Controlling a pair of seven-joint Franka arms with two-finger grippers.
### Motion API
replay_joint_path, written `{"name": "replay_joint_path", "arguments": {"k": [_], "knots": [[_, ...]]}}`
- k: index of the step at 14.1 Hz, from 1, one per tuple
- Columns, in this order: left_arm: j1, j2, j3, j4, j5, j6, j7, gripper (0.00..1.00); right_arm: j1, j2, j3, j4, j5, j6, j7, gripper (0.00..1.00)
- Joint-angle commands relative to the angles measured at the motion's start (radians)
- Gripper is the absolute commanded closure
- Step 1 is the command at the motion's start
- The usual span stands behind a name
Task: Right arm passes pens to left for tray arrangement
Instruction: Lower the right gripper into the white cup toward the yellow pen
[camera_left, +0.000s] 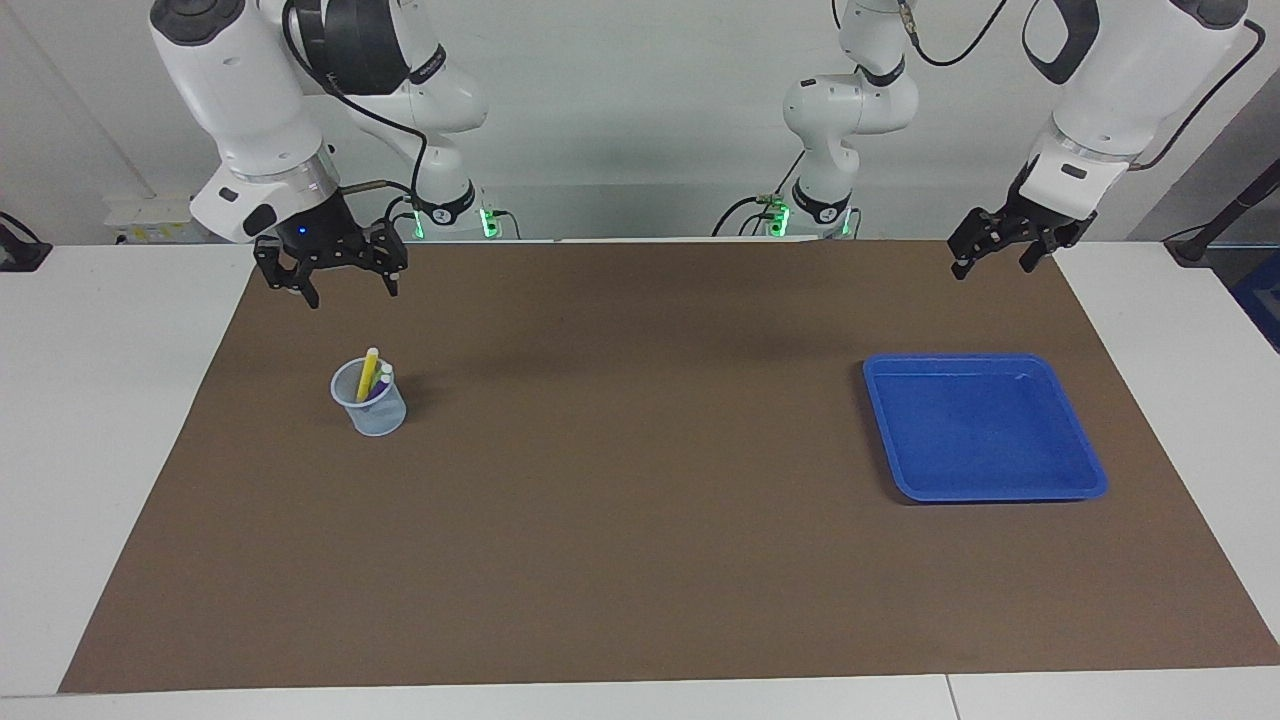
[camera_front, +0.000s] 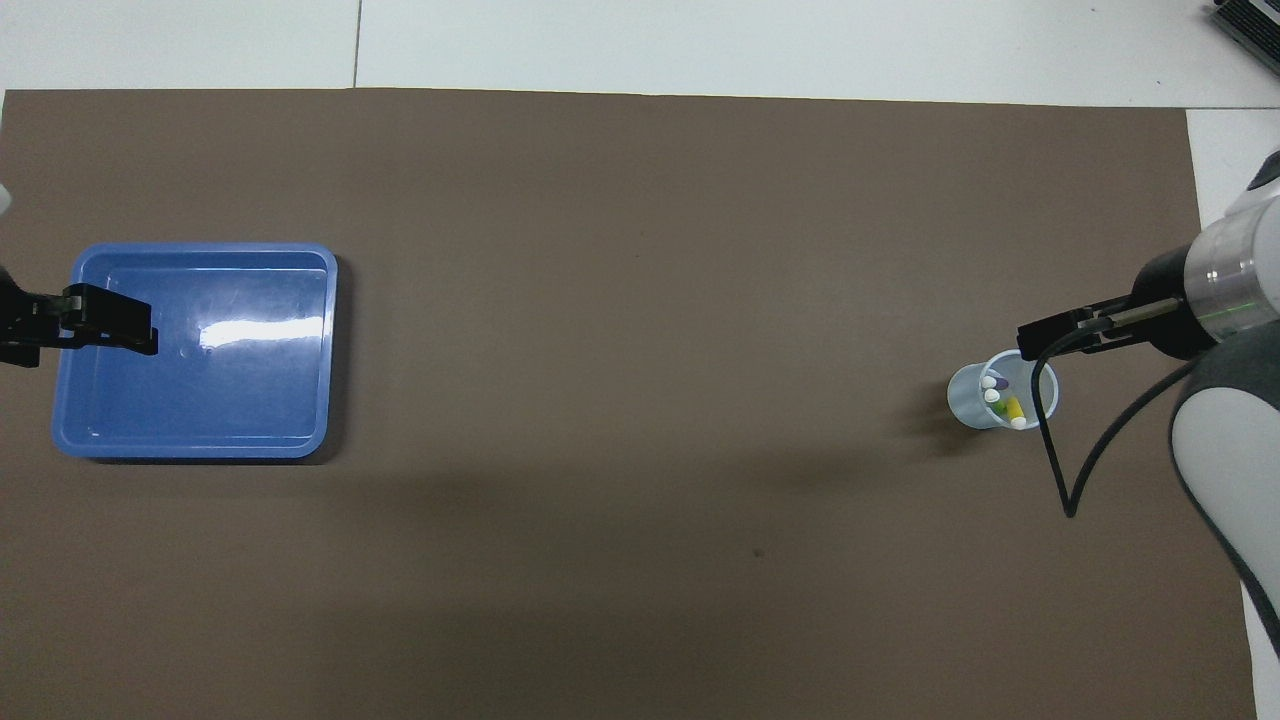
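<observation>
Three pens stand tips up in a small pale blue translucent cup (camera_left: 370, 402) toward the right arm's end of the mat. The yellow pen (camera_left: 367, 373) sticks out highest. The overhead view shows the cup (camera_front: 965, 400) with the yellow (camera_front: 1013, 409), green (camera_front: 1001, 401) and purple (camera_front: 1001, 380) pens. My right gripper (camera_left: 350, 288), with the blue light, hangs open and empty in the air above the cup's rim (camera_front: 1028, 332). The bright blue tray (camera_left: 985, 430) lies empty at the left arm's end. My left gripper (camera_left: 993, 265) is open and empty, raised over the tray's edge (camera_front: 148, 335).
A brown mat (camera_left: 640, 520) covers most of the white table. A black cable (camera_front: 1050, 450) loops down from the right wrist beside the cup. The arm bases with green lights stand at the robots' edge of the table.
</observation>
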Motion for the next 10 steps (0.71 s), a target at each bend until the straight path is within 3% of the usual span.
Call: {"name": "replay_joint_path", "arguments": {"k": [1, 10], "knots": [[0.001, 0.002, 0.003, 0.021, -0.005, -0.018, 0.01, 0.0, -0.009, -0.013, 0.006, -0.004, 0.03, -0.018, 0.014, 0.0], [0.004, -0.004, 0.006, 0.015, -0.005, -0.017, 0.01, 0.0, -0.007, -0.02, 0.006, -0.016, 0.03, -0.012, 0.009, 0.0]]}}
